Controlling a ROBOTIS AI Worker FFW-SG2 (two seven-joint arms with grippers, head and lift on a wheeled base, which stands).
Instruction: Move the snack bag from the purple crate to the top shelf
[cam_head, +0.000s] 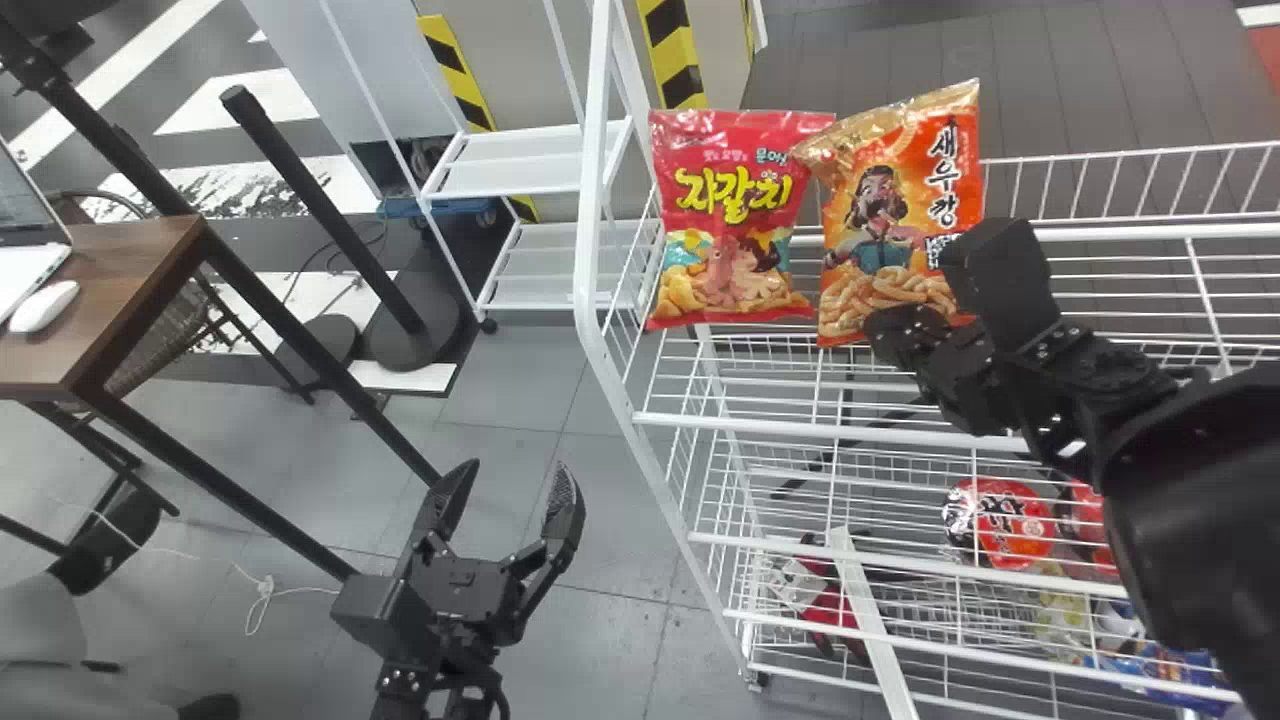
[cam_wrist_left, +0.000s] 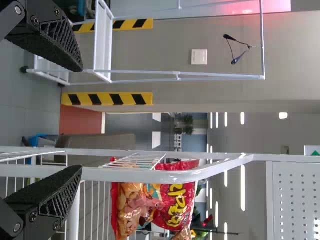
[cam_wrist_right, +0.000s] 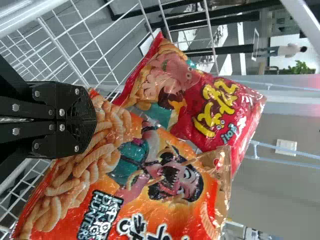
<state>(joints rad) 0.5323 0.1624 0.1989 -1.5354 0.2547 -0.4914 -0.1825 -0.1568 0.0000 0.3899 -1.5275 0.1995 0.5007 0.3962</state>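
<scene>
Two snack bags stand side by side at the left end of the white wire rack's top shelf in the head view: a red bag (cam_head: 730, 220) and, right of it, a slightly tilted orange bag (cam_head: 880, 240). My right gripper (cam_head: 895, 325) is at the orange bag's lower part. The right wrist view has this gripper (cam_wrist_right: 94, 120) shut in front of the orange bag (cam_wrist_right: 150, 180), both fingers overlapping its lower edge, with the red bag (cam_wrist_right: 195, 100) behind. Left of the rack, my left gripper (cam_head: 512, 480) stays open over the floor; its wrist view has the gripper (cam_wrist_left: 80, 119) empty.
The white wire rack (cam_head: 660, 500) has lower shelves with red packages (cam_head: 1000, 520) and other goods. A slanted white bar (cam_head: 870, 620) crosses them. At the left stands a wooden desk (cam_head: 110, 290) with dark legs; white shelving (cam_head: 520, 160) is farther back.
</scene>
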